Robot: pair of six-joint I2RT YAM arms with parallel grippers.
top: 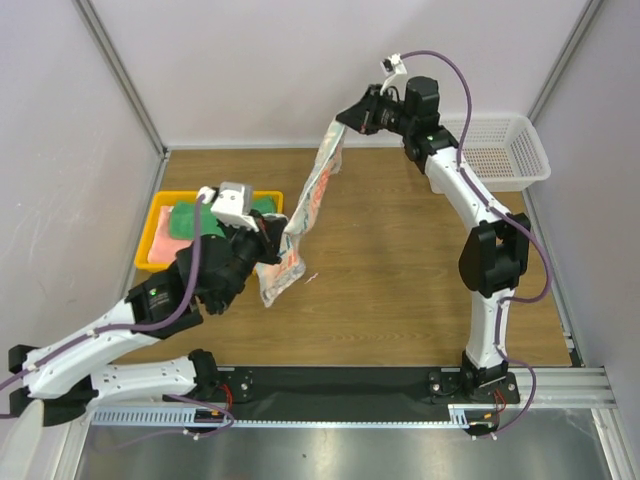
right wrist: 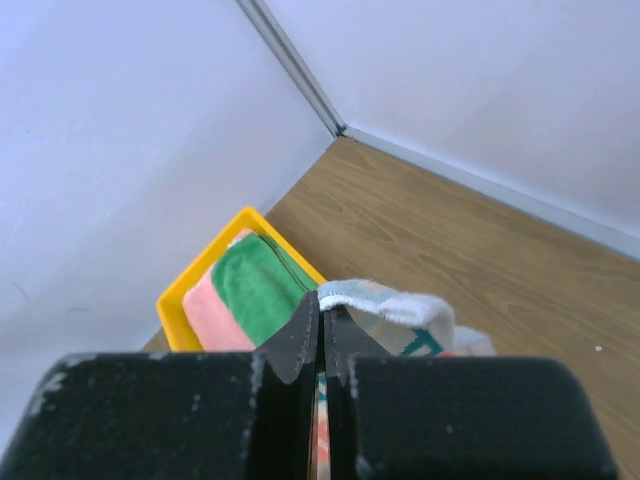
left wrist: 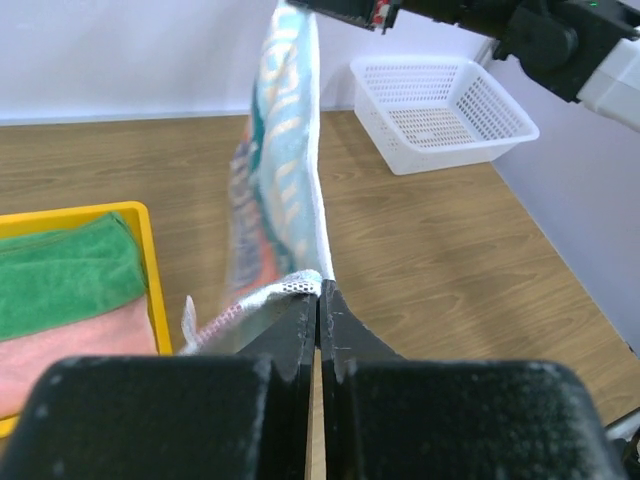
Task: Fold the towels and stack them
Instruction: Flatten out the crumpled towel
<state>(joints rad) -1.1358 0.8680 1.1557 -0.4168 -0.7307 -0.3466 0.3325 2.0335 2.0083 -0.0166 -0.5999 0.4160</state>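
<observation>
Teal-and-white patterned towel [top: 310,200] hangs stretched above the wooden bench [top: 400,290], the left pincer [top: 283,236] clamped on its lower corner, the right pincer [top: 342,124] clamped on its upper edge. Green towel [top: 196,220] and pink towel [top: 158,243] lie folded in a yellow tray [top: 142,252] at the bench's left edge.

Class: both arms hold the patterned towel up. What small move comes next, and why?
Probably lower both ends so the patterned towel spreads on the table: it hangs airborne, pinched by the left gripper and right gripper, while the green towel and pink towel lie folded in the yellow tray.
</observation>
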